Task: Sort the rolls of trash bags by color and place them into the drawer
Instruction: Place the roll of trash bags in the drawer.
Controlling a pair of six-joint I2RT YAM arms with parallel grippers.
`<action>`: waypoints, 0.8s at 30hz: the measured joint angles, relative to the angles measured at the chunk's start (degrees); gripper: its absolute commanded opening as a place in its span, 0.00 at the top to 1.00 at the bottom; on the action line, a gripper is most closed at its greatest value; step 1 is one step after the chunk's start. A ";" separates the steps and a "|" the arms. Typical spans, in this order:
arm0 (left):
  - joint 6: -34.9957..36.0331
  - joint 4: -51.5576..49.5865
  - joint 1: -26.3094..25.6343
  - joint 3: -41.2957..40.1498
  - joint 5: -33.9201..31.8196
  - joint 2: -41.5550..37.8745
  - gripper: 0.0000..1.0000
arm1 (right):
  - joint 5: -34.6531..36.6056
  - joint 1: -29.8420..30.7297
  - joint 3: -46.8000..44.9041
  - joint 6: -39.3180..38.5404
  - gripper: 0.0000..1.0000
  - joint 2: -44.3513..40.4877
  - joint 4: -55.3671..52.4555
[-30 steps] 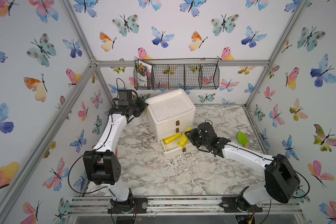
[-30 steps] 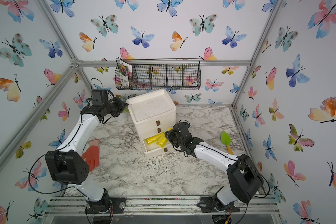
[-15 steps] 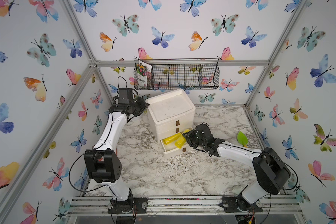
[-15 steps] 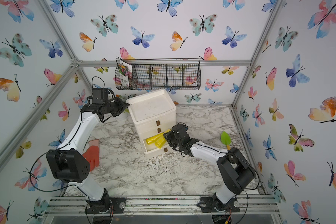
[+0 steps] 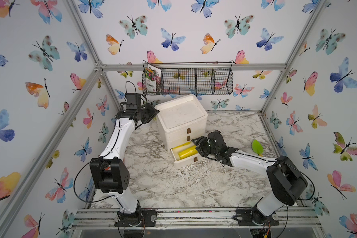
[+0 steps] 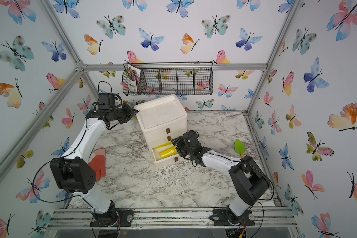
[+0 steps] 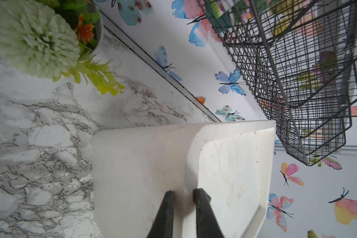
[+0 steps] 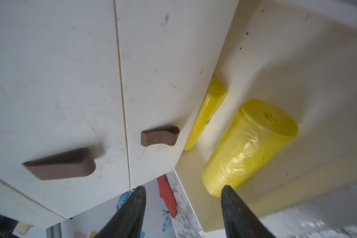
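Observation:
The white drawer unit (image 5: 180, 115) has its bottom drawer (image 5: 183, 162) pulled out. Two yellow rolls of trash bags lie in it: a front roll (image 5: 188, 153) (image 6: 168, 153) (image 8: 249, 144) and a rear roll (image 5: 180, 145) (image 8: 206, 111) partly under the unit. My right gripper (image 5: 195, 144) (image 8: 182, 187) hovers at the drawer's right end, open, nothing between its fingers, one fingertip close to the front roll's end. My left gripper (image 5: 156, 113) (image 7: 182, 191) rests against the unit's top left corner, its fingers a narrow gap apart. No pink or green rolls show.
A green trowel (image 5: 257, 147) lies by the right wall. An orange glove (image 6: 99, 162) lies left of the unit, behind my left arm. A wire basket (image 5: 188, 79) hangs on the back wall above the unit. A flower pot (image 7: 33, 37) stands behind the left gripper. White crumbs (image 5: 186, 171) lie before the drawer.
My right gripper has opened and let go of the yellow roll, which was tilted over the drawer and now lies flat in it. The left arm has barely moved.

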 measured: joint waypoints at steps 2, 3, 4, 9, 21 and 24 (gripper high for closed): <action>0.00 0.00 0.00 -0.02 0.00 0.00 0.84 | 0.26 0.00 0.15 -2.84 0.40 -0.39 -2.14; 0.02 0.00 0.00 -0.02 0.00 0.00 0.85 | 0.50 0.00 0.20 -4.33 0.43 -0.68 -3.48; 0.02 0.00 0.00 -0.02 0.00 0.00 0.85 | 1.14 0.00 0.28 -6.38 0.51 -1.31 -5.57; -0.02 0.02 0.00 -0.02 0.00 0.00 0.85 | 4.68 -0.13 -1.44 -14.60 0.85 -7.10 -13.79; -0.02 -0.02 -0.07 -0.02 -0.09 0.04 0.87 | 6.43 -0.31 -14.75 -21.88 0.98 -11.02 -21.81; -0.02 -0.04 -0.07 -0.02 -0.11 0.04 0.87 | 5.99 -0.31 -12.79 -23.52 0.98 -7.58 -21.97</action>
